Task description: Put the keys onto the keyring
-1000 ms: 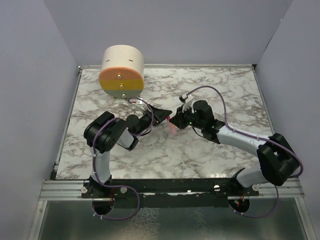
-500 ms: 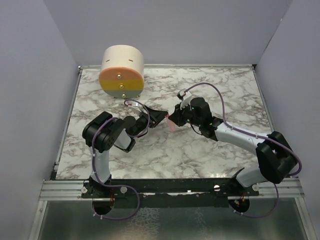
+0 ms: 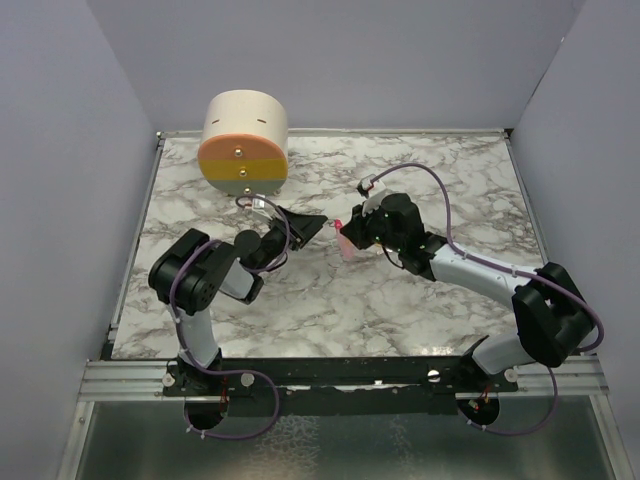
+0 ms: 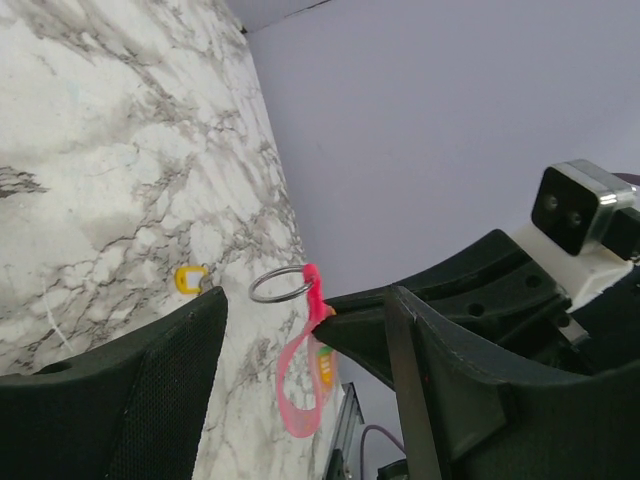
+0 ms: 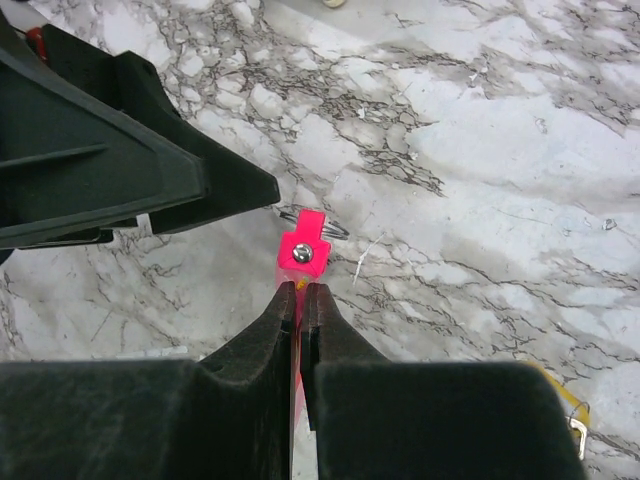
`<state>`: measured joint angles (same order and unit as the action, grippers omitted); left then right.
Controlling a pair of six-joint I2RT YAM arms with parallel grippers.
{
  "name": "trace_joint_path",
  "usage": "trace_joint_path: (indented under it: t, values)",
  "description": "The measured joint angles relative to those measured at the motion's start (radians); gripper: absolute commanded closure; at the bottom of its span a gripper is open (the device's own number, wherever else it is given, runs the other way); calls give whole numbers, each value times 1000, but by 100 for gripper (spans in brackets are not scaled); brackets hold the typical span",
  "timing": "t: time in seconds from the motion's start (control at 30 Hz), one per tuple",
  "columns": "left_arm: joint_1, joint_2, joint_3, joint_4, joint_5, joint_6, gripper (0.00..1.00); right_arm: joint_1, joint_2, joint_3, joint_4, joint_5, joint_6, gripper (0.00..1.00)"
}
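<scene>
The right fingers (image 5: 299, 291) are pinched together on the pink keyring (image 5: 303, 248), clamped on the strap just below its blocky pink head. They hold it off the marble desk (image 3: 440, 170), near the middle. The small metal ring (image 4: 280, 285) sticks out from the head, towards the left arm. Seen from the left wrist, the strap hangs down from the grip in a loose loop.

The left fingers (image 3: 312, 225) are spread wide apart with nothing in them. Their tips face the right arm's, and the nearest tip sits just beside the pink head without touching it.

The key (image 4: 188, 278), a tiny yellow piece, lies flat on the desk by itself, near the ring but apart from it. The big cream-and-orange cylinder (image 3: 243, 143) stands at the far left, behind the left gripper.
</scene>
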<state>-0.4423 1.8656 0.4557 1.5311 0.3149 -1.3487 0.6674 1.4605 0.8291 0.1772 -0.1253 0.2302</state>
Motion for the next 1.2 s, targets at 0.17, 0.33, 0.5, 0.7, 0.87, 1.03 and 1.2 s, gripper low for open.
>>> trace_joint_path:
  t: [0.17,0.33,0.5,0.7,0.87,1.03,1.2]
  values:
    - [0,-81,4,-63,15,25,57,0,0,0,0,9,-9,99]
    - [0,-179,8,-178,22,47,63,0,-4,-16,21,35,-27,99]
    - [0,-285,8,-300,22,96,63,0,-10,-44,39,66,-33,99]
    - [-32,-411,37,-546,-31,293,46,0,-10,-33,17,69,-25,99]
    - [-51,-473,61,-689,-70,414,38,0,-10,-27,6,69,-14,99]
    - [-51,-463,64,-755,-57,413,34,0,-10,-27,2,69,-7,99]
    - [-58,-428,76,-757,-35,352,32,0,-10,-27,3,68,2,99]
